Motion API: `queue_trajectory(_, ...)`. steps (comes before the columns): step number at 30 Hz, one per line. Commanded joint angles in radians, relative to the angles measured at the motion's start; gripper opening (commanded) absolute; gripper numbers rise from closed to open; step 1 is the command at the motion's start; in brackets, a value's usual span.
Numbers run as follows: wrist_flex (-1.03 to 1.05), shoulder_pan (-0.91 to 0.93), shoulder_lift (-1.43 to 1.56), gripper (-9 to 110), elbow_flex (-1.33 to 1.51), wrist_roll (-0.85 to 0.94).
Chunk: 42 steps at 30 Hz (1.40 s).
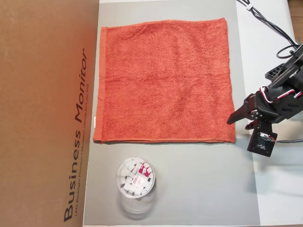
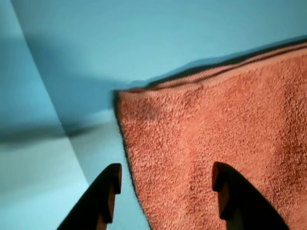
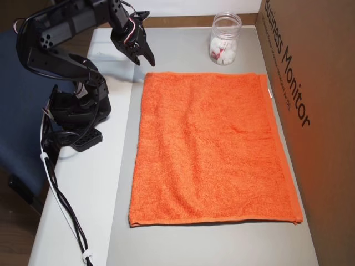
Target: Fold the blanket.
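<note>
Grey mat [image 1: 189, 179] on table carries blanket [image 1: 165, 80], spread flat, folded in half. Gripper [image 1: 240, 123] open, poised above blanket's near corner, nothing held. One fold done.

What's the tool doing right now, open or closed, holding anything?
Tool: open and empty, its two dark fingers spread astride the side edge of the flat orange-red terry cloth blanket, near its corner.
</note>
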<state>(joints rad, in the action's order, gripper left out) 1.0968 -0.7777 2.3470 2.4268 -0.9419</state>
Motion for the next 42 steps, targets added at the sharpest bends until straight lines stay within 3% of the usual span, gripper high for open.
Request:
queue_trajectory(1, -0.051, -0.015, -0.038, 20, -0.005, 0.006)
queue_trajectory(28, -0.256, -0.052, -0.341, 19, -0.005, -0.009)
queue_trajectory(42, -0.262, -0.038, -0.425, 19, -0.009, -0.012)
